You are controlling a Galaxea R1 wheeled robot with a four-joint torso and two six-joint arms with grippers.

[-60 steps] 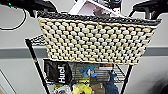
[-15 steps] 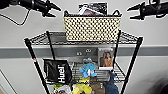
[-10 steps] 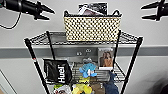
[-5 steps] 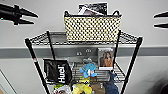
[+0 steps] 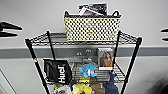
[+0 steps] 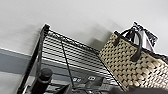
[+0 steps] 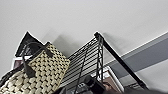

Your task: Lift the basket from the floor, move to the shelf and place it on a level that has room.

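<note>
Cream woven basket (image 5: pixel 92 28), dark rim, two dark loop handles: stands upright on the top level (image 5: pixel 55 40) of the shelf (image 5: pixel 35 61), near the middle of that wire tier, bare grid showing to either side of it. Printed packets or magazines stick up from inside it, against the pale wall behind.

Shelf: black metal rack, thin posts, grey wire tiers. Below the basket, on the next tier down: a black bag with white lettering (image 5: pixel 58 71) toward one side, a blue plush toy (image 5: pixel 88 70) in the middle, a boxed item with a picture on its front (image 5: pixel 105 58) leaning by the far post. Lower still, yellow plush shapes, not clear enough to name.

Left pincer (image 5: pixel 8 29): well apart from the basket, off to the shelf's side, its two dark fingers spread, grasping nothing.

Right pincer (image 5: pixel 164 34): well apart on the shelf's other side, two dark tips apart, likewise released.

Status, as a judgement: the placing looks done; the step in hand is clearing the arms. To do it well, both arms should draw straight away from the shelf, staying outside the posts, so that nothing catches a loop handle or nudges the wheeled rack.
</note>
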